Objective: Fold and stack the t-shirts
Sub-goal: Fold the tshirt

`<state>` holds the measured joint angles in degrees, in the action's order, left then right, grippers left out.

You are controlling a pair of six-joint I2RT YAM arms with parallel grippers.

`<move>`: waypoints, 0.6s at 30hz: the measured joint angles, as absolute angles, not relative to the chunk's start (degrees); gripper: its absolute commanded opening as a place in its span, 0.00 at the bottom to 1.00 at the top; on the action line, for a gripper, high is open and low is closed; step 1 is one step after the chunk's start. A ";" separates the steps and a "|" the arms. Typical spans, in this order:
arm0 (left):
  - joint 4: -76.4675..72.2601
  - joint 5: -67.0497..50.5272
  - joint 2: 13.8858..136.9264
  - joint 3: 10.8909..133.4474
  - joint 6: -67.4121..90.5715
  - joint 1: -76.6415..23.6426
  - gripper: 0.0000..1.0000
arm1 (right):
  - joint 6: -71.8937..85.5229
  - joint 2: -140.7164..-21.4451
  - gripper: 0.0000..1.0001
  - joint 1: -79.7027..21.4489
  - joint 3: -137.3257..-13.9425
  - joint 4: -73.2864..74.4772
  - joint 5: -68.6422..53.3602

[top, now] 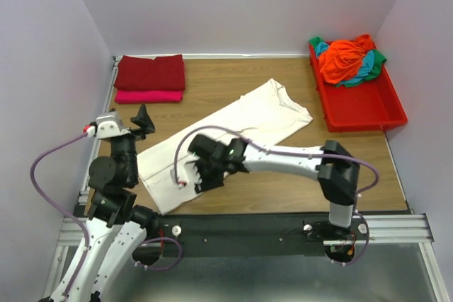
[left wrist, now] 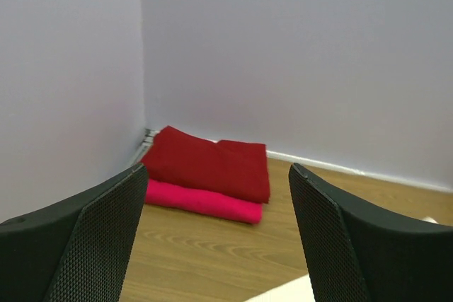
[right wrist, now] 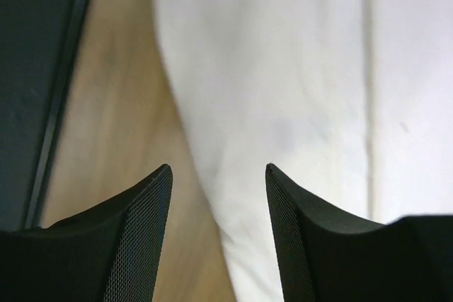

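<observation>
A large cream-white t-shirt (top: 233, 129) lies folded lengthwise, slanting across the table; it fills the right wrist view (right wrist: 297, 90). My right gripper (top: 192, 175) is open, low over the shirt's near left end, straddling its edge (right wrist: 219, 175). My left gripper (top: 144, 119) is open and empty, raised beside the shirt's left end. A folded dark red shirt (top: 150, 73) lies on a folded pink shirt (top: 148, 96) at the back left; both show in the left wrist view, dark red (left wrist: 212, 164) over pink (left wrist: 205, 201). Orange (top: 345, 58), teal and green shirts lie heaped in the tray.
A rigid red plastic tray (top: 364, 107) stands at the back right by the wall. Walls close the left, back and right sides. A black rail (top: 248, 228) runs along the near table edge, seen also in the right wrist view (right wrist: 35, 68).
</observation>
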<state>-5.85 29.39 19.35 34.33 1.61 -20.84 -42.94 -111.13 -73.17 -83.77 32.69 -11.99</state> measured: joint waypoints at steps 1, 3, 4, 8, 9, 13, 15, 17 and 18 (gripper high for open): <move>-5.98 27.99 21.21 34.61 1.91 -20.84 0.90 | -43.83 -108.95 0.65 -70.57 -83.42 33.87 -12.67; -6.68 22.87 25.36 35.57 3.18 -20.82 0.91 | -45.36 -104.36 0.69 -64.16 -82.13 34.89 -14.55; -7.09 19.09 28.58 36.51 4.01 -20.84 0.91 | -46.06 -101.56 0.70 -59.86 -81.03 35.44 -15.40; -8.08 5.56 43.88 42.87 6.37 -20.73 0.84 | -46.35 -93.17 0.70 -43.46 -77.08 35.66 -18.52; -8.62 1.48 49.63 46.15 6.87 -20.71 0.81 | -45.23 -90.98 0.70 -37.95 -75.53 35.24 -19.38; -5.58 -13.91 74.08 61.54 7.14 -20.78 0.72 | -38.83 -86.65 0.69 -21.74 -69.69 32.36 -22.24; -2.20 -19.88 86.54 70.65 6.02 -21.32 0.69 | -35.64 -85.34 0.70 -15.03 -66.63 31.31 -24.75; 3.66 -22.70 98.08 79.55 4.16 -22.24 0.68 | -33.91 -84.51 0.70 -8.95 -64.42 30.63 -26.52; 7.20 -23.51 103.72 84.99 2.87 -22.76 0.66 | -32.71 -83.83 0.70 -6.09 -62.76 29.80 -28.53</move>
<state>7.20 -23.51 103.72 84.99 2.87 -22.76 -32.71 -83.83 -6.09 -62.76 29.80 -28.53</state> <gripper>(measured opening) 0.684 0.694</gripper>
